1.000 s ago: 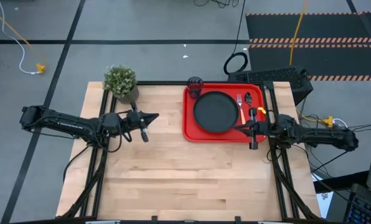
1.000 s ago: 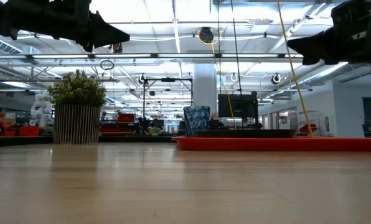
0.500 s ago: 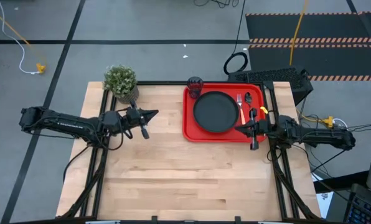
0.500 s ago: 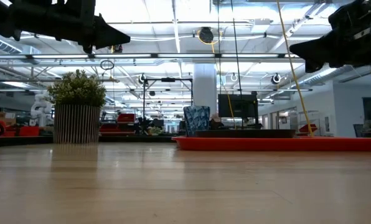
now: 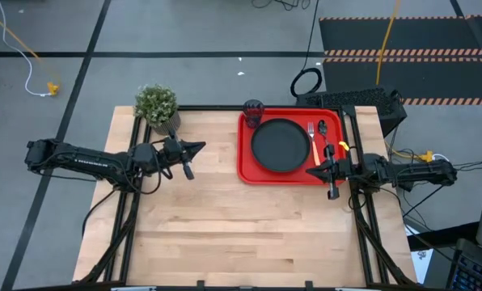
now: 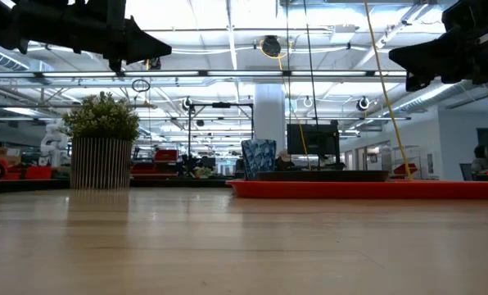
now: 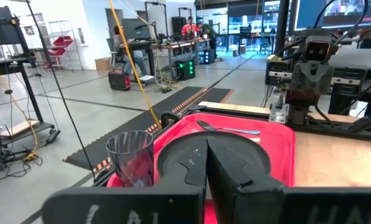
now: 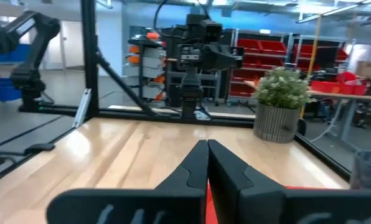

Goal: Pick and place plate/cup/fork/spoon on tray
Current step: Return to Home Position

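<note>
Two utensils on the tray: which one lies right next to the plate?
The fork, with silver tines and an orange-tan handle, lies right beside the plate on the red tray. The blue-handled spoon lies on the fork's far side, nearer the tray's right rim.

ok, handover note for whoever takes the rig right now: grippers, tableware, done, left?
Left gripper: shut, empty, raised over the wooden table near the potted green plant.
Right gripper: shut, empty, over the near right edge of the large red plastic tray.
On the tray: round black plate, dark reddish tumbler cup at the far left corner, orange-handled fork, blue-handled spoon.
Done: all four items placed.
Left: probably just parking the arms.
</note>
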Robot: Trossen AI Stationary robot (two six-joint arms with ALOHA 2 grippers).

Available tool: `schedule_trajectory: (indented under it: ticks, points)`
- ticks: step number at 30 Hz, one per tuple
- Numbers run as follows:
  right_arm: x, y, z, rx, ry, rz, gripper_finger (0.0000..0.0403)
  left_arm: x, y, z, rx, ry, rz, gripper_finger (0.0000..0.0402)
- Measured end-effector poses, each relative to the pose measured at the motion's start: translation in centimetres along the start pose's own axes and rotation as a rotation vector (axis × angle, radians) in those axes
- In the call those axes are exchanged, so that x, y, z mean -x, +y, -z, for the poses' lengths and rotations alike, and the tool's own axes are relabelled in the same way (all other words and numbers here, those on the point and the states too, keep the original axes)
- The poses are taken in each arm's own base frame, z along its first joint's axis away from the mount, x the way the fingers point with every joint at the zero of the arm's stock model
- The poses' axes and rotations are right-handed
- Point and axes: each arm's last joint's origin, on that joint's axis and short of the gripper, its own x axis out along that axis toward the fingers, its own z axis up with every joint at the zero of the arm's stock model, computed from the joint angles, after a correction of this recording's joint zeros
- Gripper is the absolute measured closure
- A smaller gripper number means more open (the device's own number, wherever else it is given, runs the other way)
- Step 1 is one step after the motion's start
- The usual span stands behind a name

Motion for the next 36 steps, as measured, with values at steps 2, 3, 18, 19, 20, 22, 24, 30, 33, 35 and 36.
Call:
schedule_trajectory:
  ticks: [2,3,18,19,20,22,24,30,33,35,36]
  points:
    - [0.2,0.1,0.0,0.008,0.001,-0.013,0.0403,0.0,0.0,0.0,0.001,0.000,0.000,0.0397]
    - [0.3,0.2,0.0,0.009,-0.004,-0.017,0.0403,0.0,0.0,0.0,0.001,0.000,0.000,0.0398]
    - [0.8,0.2,0.7,-0.005,0.063,0.001,0.0403,0.0,0.0,0.0,0.002,0.001,0.001,0.0396]
    - [0.8,0.2,0.8,-0.004,0.078,0.000,0.0403,0.0,0.0,0.0,0.002,0.001,0.001,0.0398]
    - [0.8,0.2,0.9,-0.004,0.090,-0.001,0.0403,0.0,0.0,0.0,0.002,0.001,0.002,0.0398]
    - [0.9,0.2,1.1,-0.003,0.112,-0.002,0.0403,0.0,0.0,0.0,0.004,0.001,0.002,0.0396]
    - [0.9,0.2,1.2,-0.002,0.124,-0.004,0.0403,0.0,0.0,0.0,0.004,0.001,0.002,0.0394]
    - [0.9,0.2,1.4,0.019,0.135,-0.008,0.0403,0.0,0.0,0.0,0.004,0.000,0.016,0.0397]
    - [0.9,0.2,1.4,0.018,0.138,-0.010,0.0403,0.0,-0.1,0.0,0.004,0.000,0.020,0.0396]
    - [0.9,0.2,1.4,0.018,0.138,-0.011,0.0403,0.0,-0.1,0.0,0.004,0.000,0.020,0.0398]
    - [0.9,0.2,1.4,0.025,0.134,-0.009,0.0403,0.0,-0.1,0.0,0.005,0.000,0.020,0.0398]
